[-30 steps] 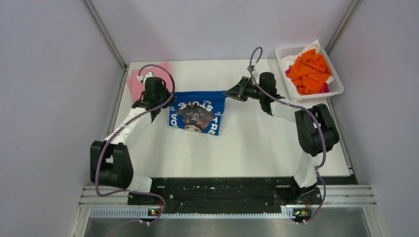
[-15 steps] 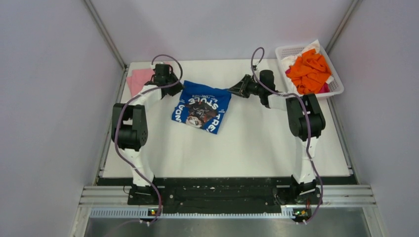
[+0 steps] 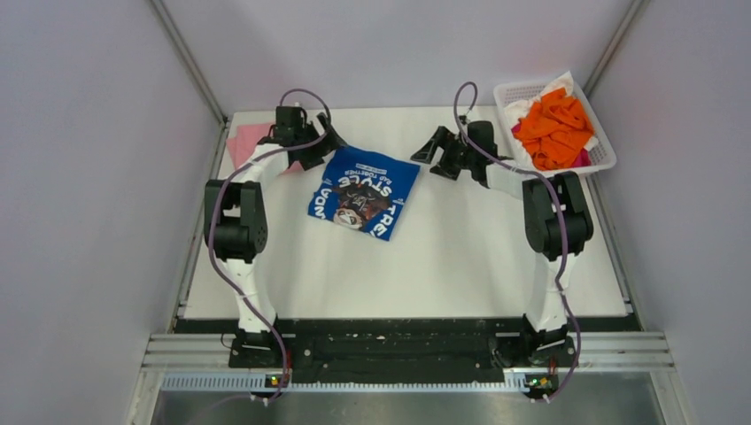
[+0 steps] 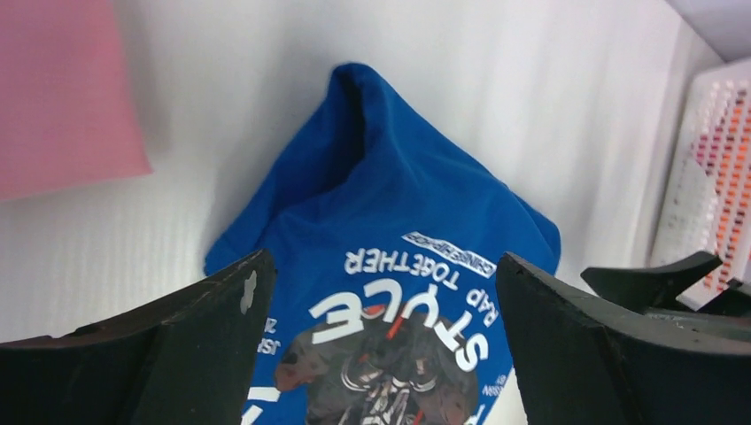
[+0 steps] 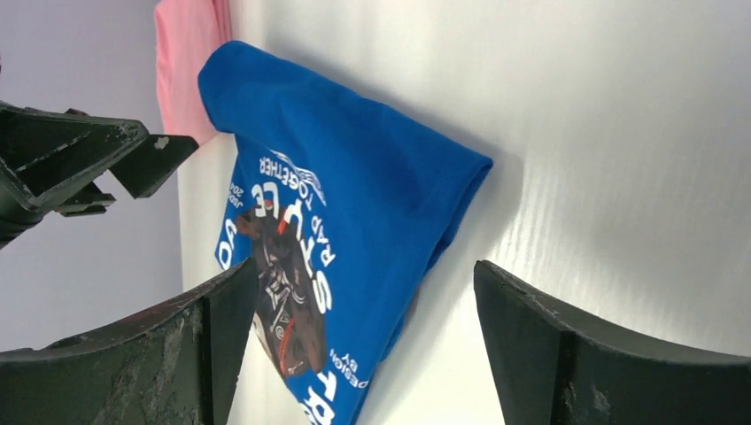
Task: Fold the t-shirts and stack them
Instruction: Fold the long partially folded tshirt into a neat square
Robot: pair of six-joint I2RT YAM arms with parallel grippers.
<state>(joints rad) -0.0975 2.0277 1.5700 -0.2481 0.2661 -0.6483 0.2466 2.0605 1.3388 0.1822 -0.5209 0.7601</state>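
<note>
- From above, the blue t-shirt (image 3: 363,190) lies folded into a compact, slightly skewed rectangle in the upper middle of the surface (image 3: 443,266), print side up.
- The left claw (image 3: 326,150) sits at its upper-left corner and the right claw (image 3: 429,164) just off its upper-right corner. Both are spread wide and neither grips any cloth.
- The pink t-shirt (image 3: 248,142) lies flat at the upper left, partly hidden under the left arm. It is probably the base of the stack, which would explain the blue one lying beside it.
- The orange t-shirts (image 3: 553,124) are heaped in the basket (image 3: 600,158) at the upper right, apparently waiting to be folded.
- In the left wrist view, the fingers frame the blue shirt's far fold from the bottom of the frame, and one corner of it is humped. The jaws stand apart with only cloth and surface visible between them, nothing pinched. Pink cloth fills the upper left.
- In the right wrist view, the fingers are likewise parted and empty at the bottom. The blue shirt runs across the centre left, its folded edge casting a shadow, with pink beyond it at the top.
- My judgement is that the fold is essentially finished and that moving the shirt onto the pink one comes next.
</note>
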